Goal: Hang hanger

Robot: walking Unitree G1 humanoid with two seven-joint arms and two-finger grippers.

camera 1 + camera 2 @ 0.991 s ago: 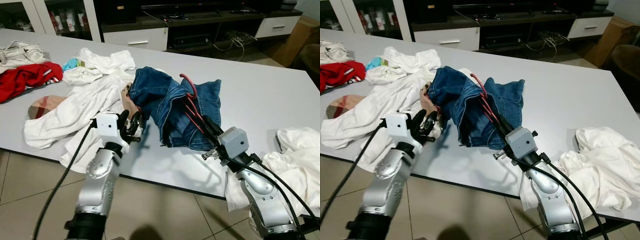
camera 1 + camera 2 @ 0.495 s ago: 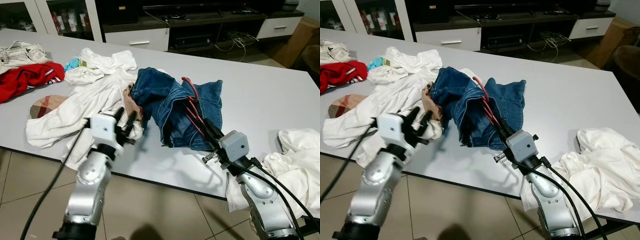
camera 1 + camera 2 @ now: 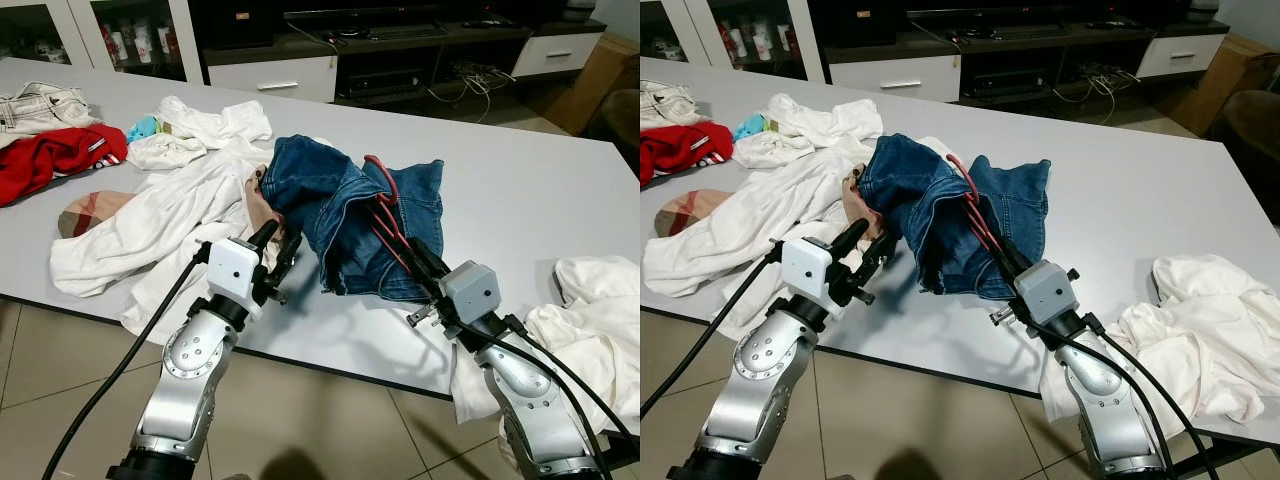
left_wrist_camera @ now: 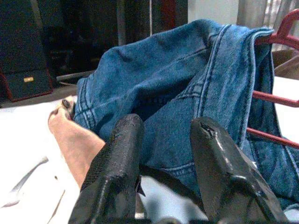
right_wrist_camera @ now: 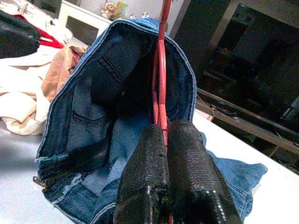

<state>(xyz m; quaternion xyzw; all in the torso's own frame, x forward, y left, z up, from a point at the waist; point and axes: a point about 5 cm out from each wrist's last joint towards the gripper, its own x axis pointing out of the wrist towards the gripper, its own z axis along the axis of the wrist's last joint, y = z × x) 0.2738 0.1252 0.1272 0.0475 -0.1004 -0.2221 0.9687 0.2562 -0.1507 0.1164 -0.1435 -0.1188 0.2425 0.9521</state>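
Red hanger (image 3: 385, 215) mostly buried in blue jeans (image 3: 335, 205); only hook and thin bars show. Right gripper (image 5: 161, 140) clamped narrow on hanger's lower bars, jeans draped just beyond fingertips above table (image 3: 520, 180). Left gripper (image 4: 163, 140) fingers parted, holding nothing, jeans just ahead.

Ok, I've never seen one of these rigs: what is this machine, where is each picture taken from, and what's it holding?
It is a humanoid robot with two silver arms, each ending in a two-fingered black hand. Two pictures come from its head camera, looking down at a grey table; the other two come from cameras on its wrists, looking along the fingers. The right hand is shut on a red hanger with blue jeans draped over it. The left hand is open, close to the jeans. White clothes, a red garment and another white heap lie on the table.
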